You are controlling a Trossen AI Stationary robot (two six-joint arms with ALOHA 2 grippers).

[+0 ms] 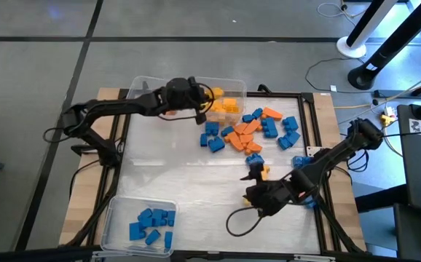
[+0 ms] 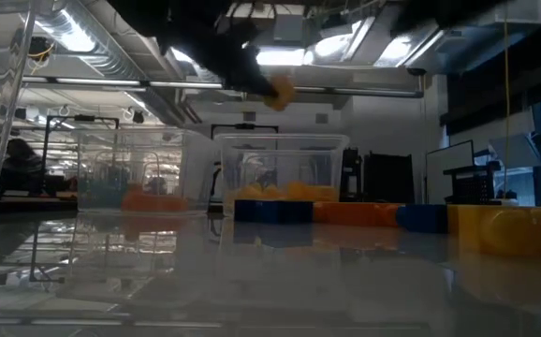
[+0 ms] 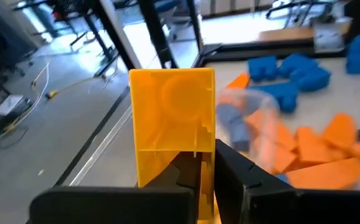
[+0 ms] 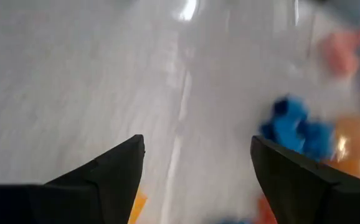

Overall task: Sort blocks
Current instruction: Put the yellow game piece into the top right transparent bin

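While the left tool (image 1: 205, 102) hangs over the clear bin (image 1: 234, 86) at the far edge of the table (image 1: 189, 185), it holds one yellow block (image 3: 172, 121) upright between its two dark fingers (image 3: 239, 177), which stand narrow against the block's lower end. In the low view the same yellow block (image 2: 283, 93) shows raised above the bin (image 2: 280, 168), clear of the rim. That bin already contains yellow blocks (image 1: 227, 105). The right tool (image 1: 254, 195) is well above the table on the near right side, its fingers (image 4: 105, 171) spread wide with nothing between them; bare table surface shows in the gap. Just beyond it lie a small blue block (image 4: 294, 127) and, just beside that, a yellow piece (image 1: 264, 171). The main loose heap sits in the far right part of the table: orange blocks (image 1: 243, 133) in the middle, blue blocks (image 1: 287, 131) around them on both sides, several touching. A second clear bin (image 1: 116, 218) stands at the near left corner and holds blue blocks (image 1: 152, 222) only. In the low view a further clear bin (image 2: 130, 168) with orange contents (image 2: 144, 198) stands beside the yellow one; from above, the left arm covers part of it.
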